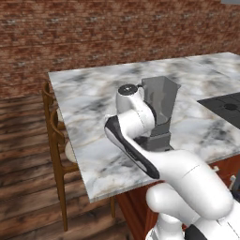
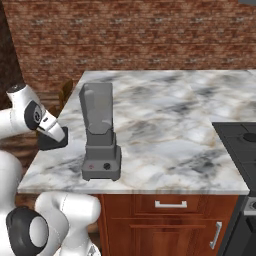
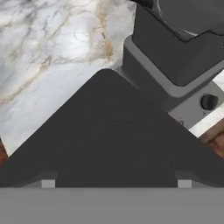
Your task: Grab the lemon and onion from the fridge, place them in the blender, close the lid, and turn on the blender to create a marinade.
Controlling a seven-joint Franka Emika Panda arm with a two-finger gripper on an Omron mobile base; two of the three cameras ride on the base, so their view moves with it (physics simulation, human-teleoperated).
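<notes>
The blender stands near the front left corner of the marble island counter. Its grey jar is open at the top, on a dark base with small front buttons. My gripper hovers just left of the blender at base height, shut on the flat black lid. In the hand view the lid's rounded corner points toward the blender base. The lemon, the onion and the fridge are out of view. I cannot tell what is inside the jar.
Wooden chairs stand against the counter's left side. A black cooktop lies at the right end of the counter. Wooden drawers sit under the front edge, and a brick wall runs behind.
</notes>
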